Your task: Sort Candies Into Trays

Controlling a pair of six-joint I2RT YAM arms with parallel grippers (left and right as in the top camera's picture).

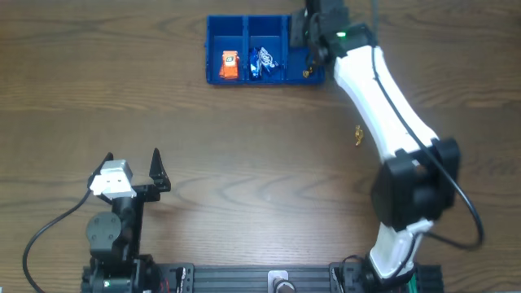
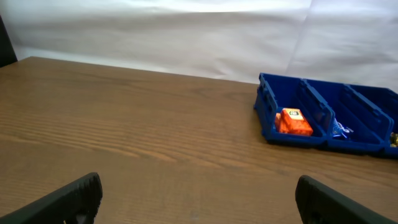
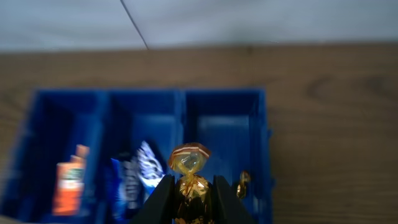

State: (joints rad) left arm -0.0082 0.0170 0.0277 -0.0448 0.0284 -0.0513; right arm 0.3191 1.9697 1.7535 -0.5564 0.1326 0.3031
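The right arm wears white shells over black joints, a black cable alongside; the left gripper is black, with a white block behind.

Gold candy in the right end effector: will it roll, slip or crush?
Probably light and apt to roll: the gold candy looks small and rounded, though walls of the tray should stop it. Likely slippery: its foil is shiny where the right end effector pinches it. The twisted wrapper end would likely crumple, not resist.
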